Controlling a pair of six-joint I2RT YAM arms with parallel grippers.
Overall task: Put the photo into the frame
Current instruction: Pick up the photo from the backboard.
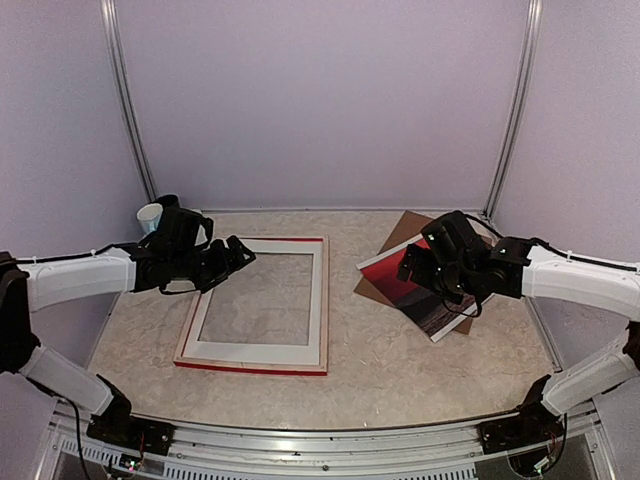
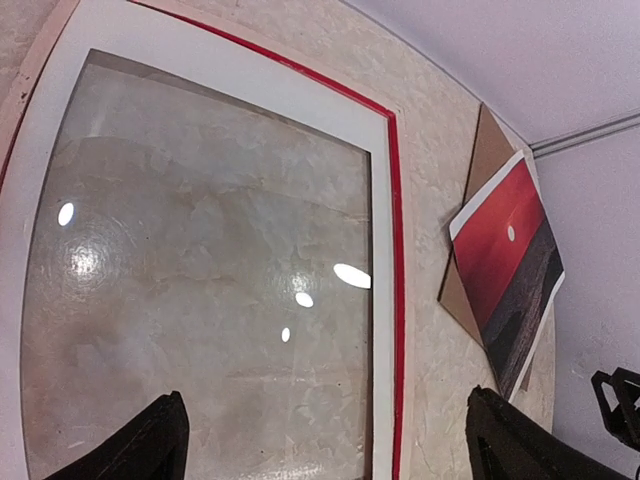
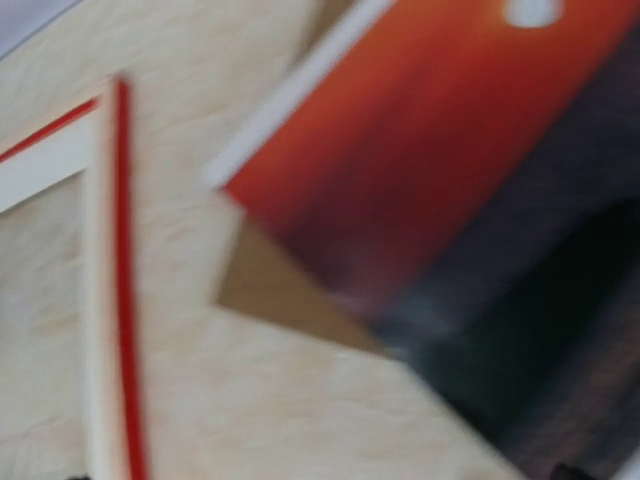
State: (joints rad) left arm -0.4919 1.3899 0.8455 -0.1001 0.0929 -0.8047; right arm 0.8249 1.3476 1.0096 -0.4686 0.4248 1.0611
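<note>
The frame (image 1: 321,300) lies flat at centre-left, red face down, its pale wood back and white mat border up. In the left wrist view the frame (image 2: 396,250) shows glass inside its red edge. The photo (image 1: 392,276), a red sunset print, lies on the brown backing board (image 1: 406,229) to the right. It shows as the photo (image 2: 505,255) in the left wrist view and as the blurred photo (image 3: 420,150) in the right wrist view. My left gripper (image 1: 240,256) hovers open over the frame's upper left, holding nothing. My right gripper (image 1: 408,268) hangs open over the photo.
A white cup (image 1: 148,215) stands at the back left behind the left arm. The backing board (image 2: 487,150) sticks out past the photo's edges. Metal corner posts and pale walls close in the marble-patterned table at the back and sides.
</note>
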